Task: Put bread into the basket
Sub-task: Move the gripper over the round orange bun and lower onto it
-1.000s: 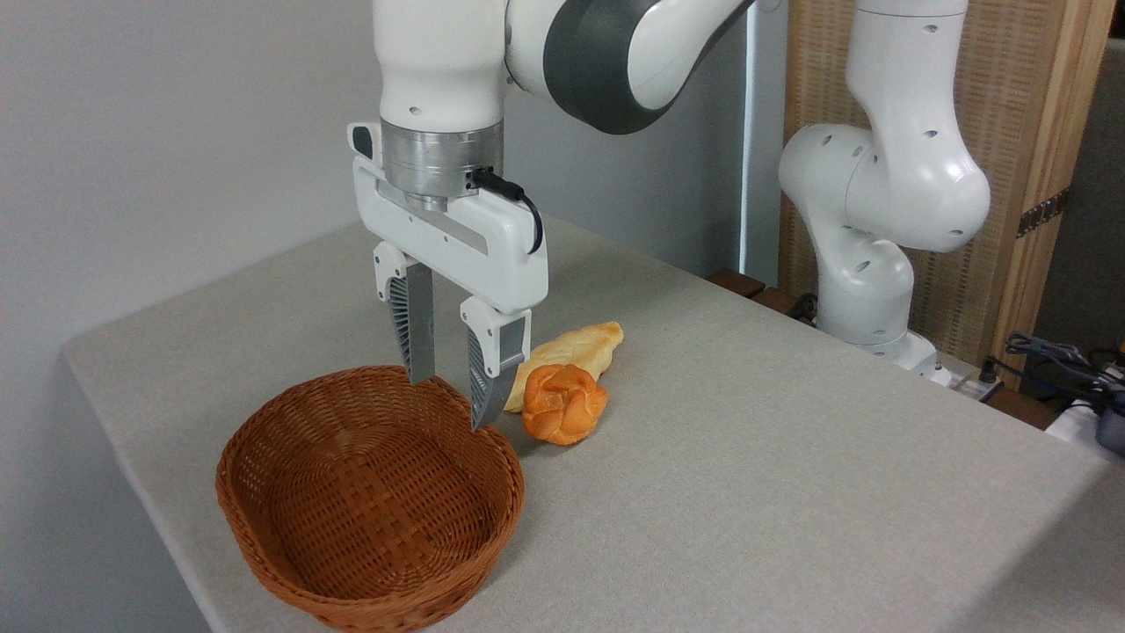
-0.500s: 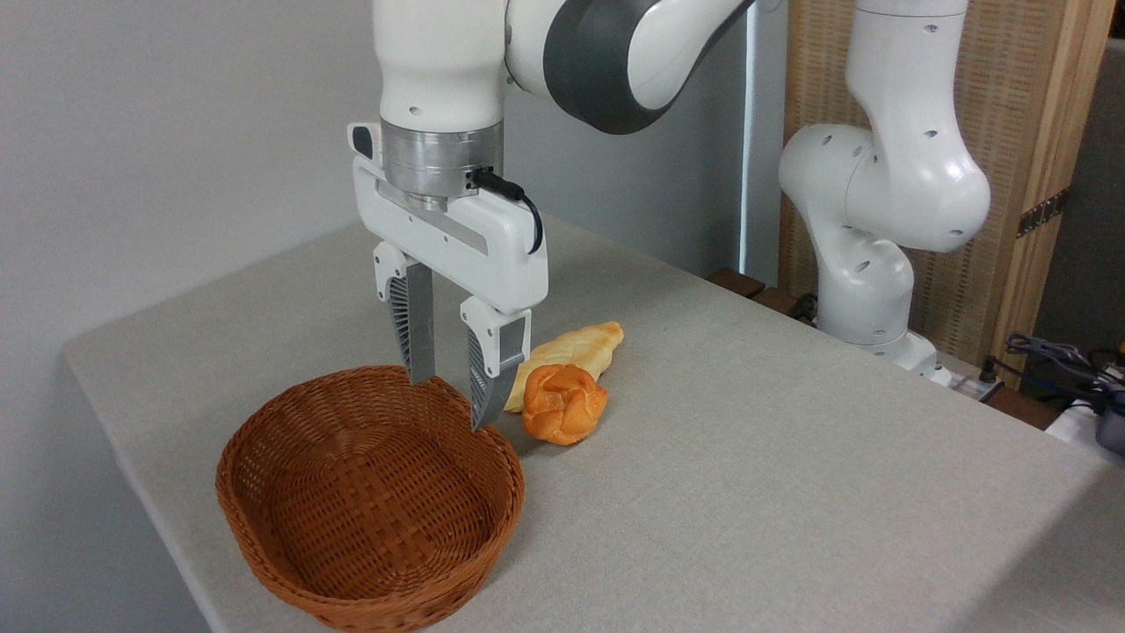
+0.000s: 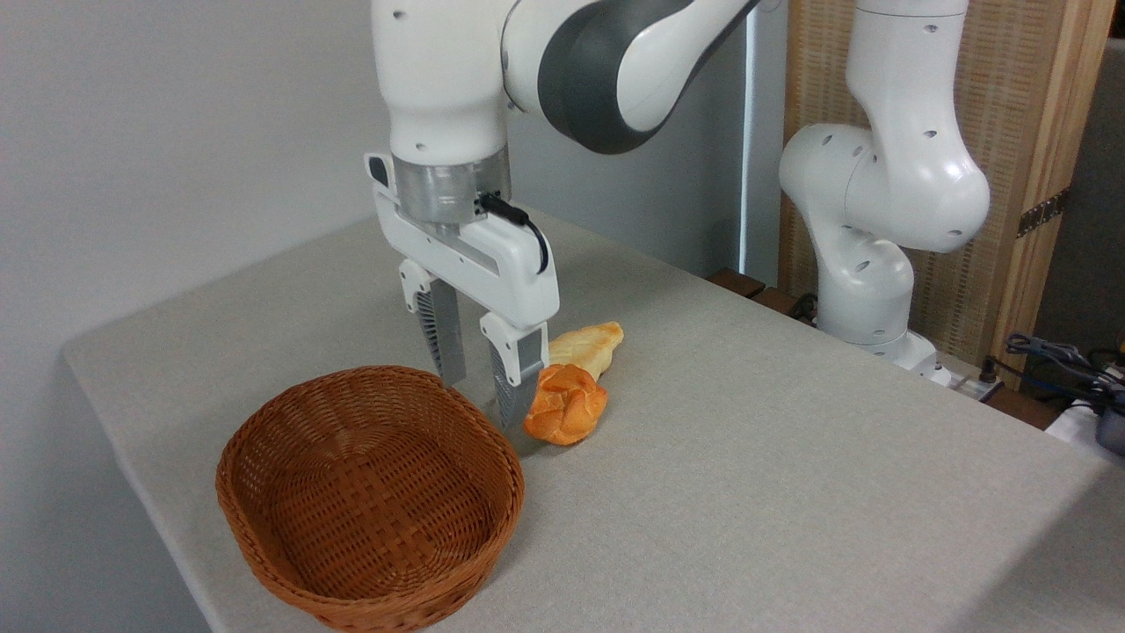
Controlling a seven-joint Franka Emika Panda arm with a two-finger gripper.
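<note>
arm: bent overhead, wrist vertical | tool (image 3: pixel 482 403): pointing down, fingers parted, nothing held

Worktop (image 3: pixel 791 492): covered in plain grey-beige cloth, its corner pointing to the left, with wide bare areas at right and front. Three items lie directly on it. Oval wicker basket (image 3: pixel 264 519), reddish-brown, sits near the front-left edge, nothing inside. Knotted orange-golden bun (image 3: pixel 567 406) lies on the cloth just beyond the basket's far right rim, apart from it. Paler yellow oval loaf (image 3: pixel 587 345) lies immediately behind the bun, appearing to touch it.
</note>
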